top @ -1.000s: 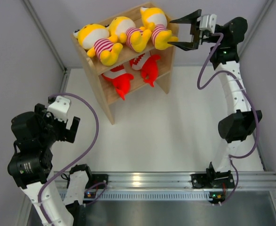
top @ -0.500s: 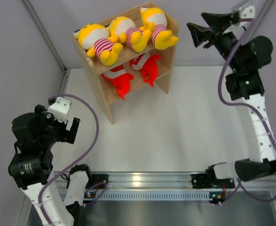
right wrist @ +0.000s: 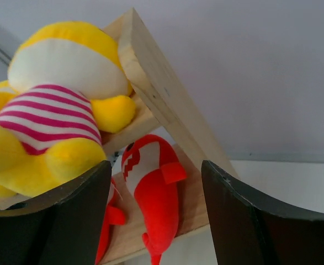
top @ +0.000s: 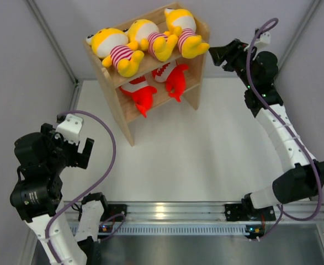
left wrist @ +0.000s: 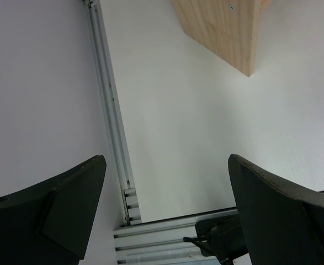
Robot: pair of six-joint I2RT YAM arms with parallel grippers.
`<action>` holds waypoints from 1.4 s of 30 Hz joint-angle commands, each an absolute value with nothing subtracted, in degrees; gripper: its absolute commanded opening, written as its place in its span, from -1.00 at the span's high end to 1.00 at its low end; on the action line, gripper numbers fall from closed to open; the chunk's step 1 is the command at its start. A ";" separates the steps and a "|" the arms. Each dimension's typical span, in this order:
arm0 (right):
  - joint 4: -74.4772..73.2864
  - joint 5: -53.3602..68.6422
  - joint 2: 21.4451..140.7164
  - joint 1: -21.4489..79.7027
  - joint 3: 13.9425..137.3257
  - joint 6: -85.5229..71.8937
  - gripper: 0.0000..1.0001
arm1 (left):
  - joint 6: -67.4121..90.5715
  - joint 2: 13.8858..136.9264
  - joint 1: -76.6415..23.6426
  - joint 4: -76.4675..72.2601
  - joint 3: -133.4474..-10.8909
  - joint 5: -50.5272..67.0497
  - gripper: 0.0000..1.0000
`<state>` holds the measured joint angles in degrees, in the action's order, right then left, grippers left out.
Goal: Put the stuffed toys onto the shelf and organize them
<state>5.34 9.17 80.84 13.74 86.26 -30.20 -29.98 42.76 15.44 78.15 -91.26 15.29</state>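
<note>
Three yellow stuffed toys in striped shirts (top: 113, 49) (top: 150, 37) (top: 185, 30) lie side by side on the top tier of the wooden shelf (top: 197, 83). Two red fish toys (top: 141, 94) (top: 175, 80) lie on its lower tier. My right gripper (top: 217, 57) hovers just right of the shelf, open and holding nothing. Its wrist view looks past the jaws (right wrist: 156, 168) at a yellow toy (right wrist: 51, 110), a red fish (right wrist: 153, 193) and the shelf's side panel (right wrist: 162, 99). My left gripper (top: 73, 154) is open and empty at the near left, far from the shelf (left wrist: 228, 33).
Grey walls close in the white table on the left, back and right, with a metal corner post (top: 51, 38) to the left of the shelf. An aluminium rail (top: 178, 212) with both arm bases runs along the near edge. A purple cable (top: 104, 165) loops off the left arm.
My right gripper drew back from the rightmost yellow toy, swung up and right, then came back down beside the shelf. The toys, shelf and left arm have not moved.
</note>
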 commanded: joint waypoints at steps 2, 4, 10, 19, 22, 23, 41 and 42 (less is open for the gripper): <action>15.55 15.64 82.96 14.76 87.00 -38.49 -0.32 | -29.88 42.19 15.82 78.57 -90.70 14.94 -0.97; 15.73 16.43 84.02 15.20 87.45 -38.85 -0.31 | -29.80 42.19 15.82 78.49 -90.53 14.68 -0.97; 15.39 11.44 80.78 15.73 82.71 -37.36 -0.29 | -30.06 42.10 15.82 78.49 -89.74 14.24 -0.97; 12.65 11.77 77.70 15.82 80.51 -34.28 -0.30 | -30.06 42.54 15.82 78.57 -90.09 15.12 -0.97; 14.41 14.22 76.38 15.91 79.19 -34.28 -0.30 | -30.06 42.54 15.91 78.57 -90.00 14.94 -0.97; 14.94 14.85 76.29 16.08 79.10 -34.36 -0.30 | -30.06 42.63 15.73 78.49 -90.00 15.03 -0.97; 17.40 17.31 83.58 19.16 88.32 -33.32 0.20 | -30.41 42.28 15.73 78.57 -89.74 15.12 -0.97; 17.23 17.23 83.93 19.16 88.94 -32.70 0.43 | -30.41 42.19 15.73 78.57 -89.74 14.94 -0.97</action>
<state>13.78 16.23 83.42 18.59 84.49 -33.78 -30.11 42.61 15.49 78.17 -89.89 14.70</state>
